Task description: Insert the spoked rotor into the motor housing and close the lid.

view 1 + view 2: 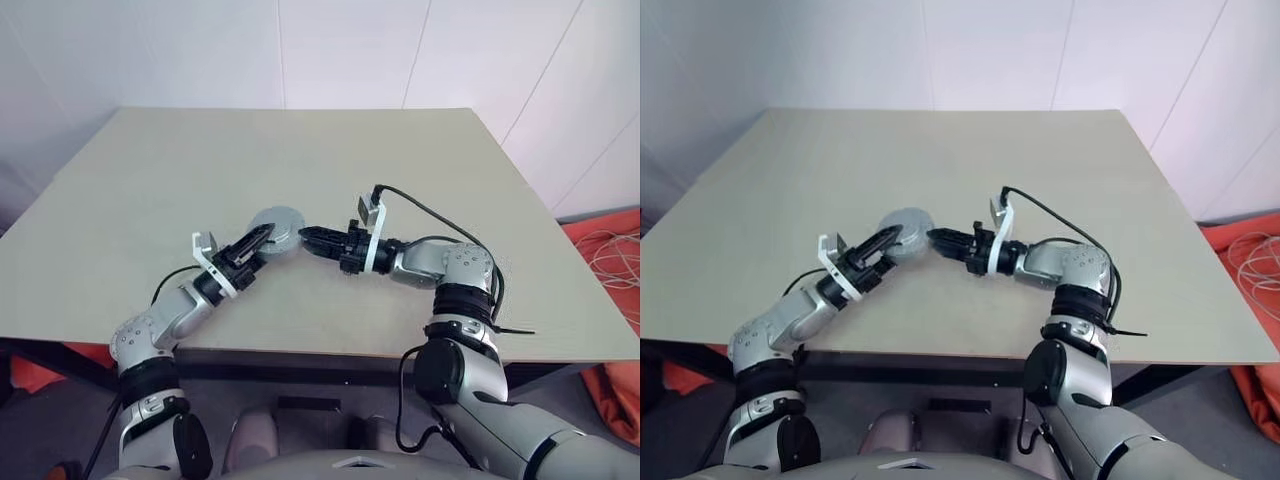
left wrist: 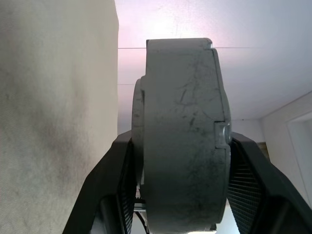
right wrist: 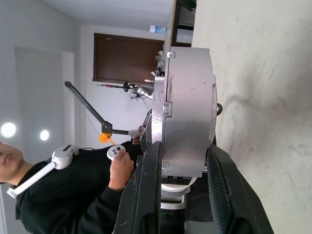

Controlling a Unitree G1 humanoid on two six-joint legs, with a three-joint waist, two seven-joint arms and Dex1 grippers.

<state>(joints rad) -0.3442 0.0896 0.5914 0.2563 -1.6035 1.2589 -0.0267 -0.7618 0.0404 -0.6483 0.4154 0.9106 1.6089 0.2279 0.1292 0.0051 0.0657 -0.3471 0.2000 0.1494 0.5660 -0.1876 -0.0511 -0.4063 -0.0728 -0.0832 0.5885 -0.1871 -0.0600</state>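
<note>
Pale walls rise behind a beige table (image 1: 420, 200) that I see from above, and nearly all of its top lies bare.

I find the motor housing (image 1: 278, 232) toward the near middle of that top, a squat round grey piece seen here from its closed outer side. From the head views I cannot tell whether it rests on the table or hangs just above it. Its windings are hidden from me, and so is whatever may sit inside.

My left gripper (image 1: 262, 238) comes at it from the near left, and in the left wrist view a black finger (image 2: 114, 180) presses each flat face of the housing, so the jaws stand at middling width, clamped on it. My right gripper (image 1: 312, 238) reaches in from the right, pointing left, and in the right wrist view its fingers (image 3: 146, 190) likewise pinch the housing's rim between them.

Around this cluster I have open room: wide bare table to the far side, to the left and to the right. The near edge lies close behind both forearms. Off the right edge, orange material with pale cord (image 1: 615, 260) lies on the floor.

In the right wrist view, a person in black (image 3: 73, 195) sits holding a small white controller.
</note>
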